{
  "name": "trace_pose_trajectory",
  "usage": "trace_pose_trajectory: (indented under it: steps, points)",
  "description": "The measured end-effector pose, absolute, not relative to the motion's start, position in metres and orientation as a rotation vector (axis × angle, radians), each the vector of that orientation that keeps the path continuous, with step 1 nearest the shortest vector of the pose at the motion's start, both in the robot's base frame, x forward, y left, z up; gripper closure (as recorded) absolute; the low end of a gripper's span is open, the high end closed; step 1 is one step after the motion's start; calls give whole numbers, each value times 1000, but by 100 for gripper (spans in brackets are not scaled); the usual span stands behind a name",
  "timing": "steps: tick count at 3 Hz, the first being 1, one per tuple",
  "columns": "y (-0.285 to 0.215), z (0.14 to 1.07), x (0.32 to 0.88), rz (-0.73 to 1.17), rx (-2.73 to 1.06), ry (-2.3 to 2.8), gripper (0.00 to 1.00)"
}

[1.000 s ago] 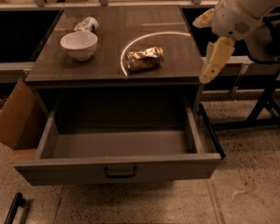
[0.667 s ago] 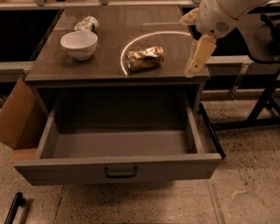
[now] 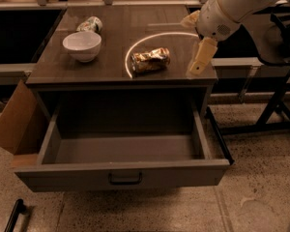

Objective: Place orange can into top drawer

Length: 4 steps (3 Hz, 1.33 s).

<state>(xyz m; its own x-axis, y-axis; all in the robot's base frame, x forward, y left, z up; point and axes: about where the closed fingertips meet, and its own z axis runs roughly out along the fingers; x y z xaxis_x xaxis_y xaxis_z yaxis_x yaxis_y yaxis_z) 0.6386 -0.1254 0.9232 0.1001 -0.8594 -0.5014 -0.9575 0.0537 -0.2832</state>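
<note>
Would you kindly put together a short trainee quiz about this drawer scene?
1. True or false: the crushed gold-orange metal can lies inside the open wide grey top drawer.
2. What lies behind the white ceramic bowl? A) white-and-green can B) mug C) spoon
3. Fill in: the robot's claw hangs over the dark tabletop, picture-____ of that can.
Key: 1 false; 2 A; 3 right.

No readable text anywhere (none on the jaws at the table (image 3: 111, 33) edge).
</note>
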Motion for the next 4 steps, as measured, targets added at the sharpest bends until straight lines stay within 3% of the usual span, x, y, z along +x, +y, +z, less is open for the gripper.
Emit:
trace_pose_trajectory:
  steps: [4]
  points:
    - [-90, 889, 682, 319, -1842, 1703, 0]
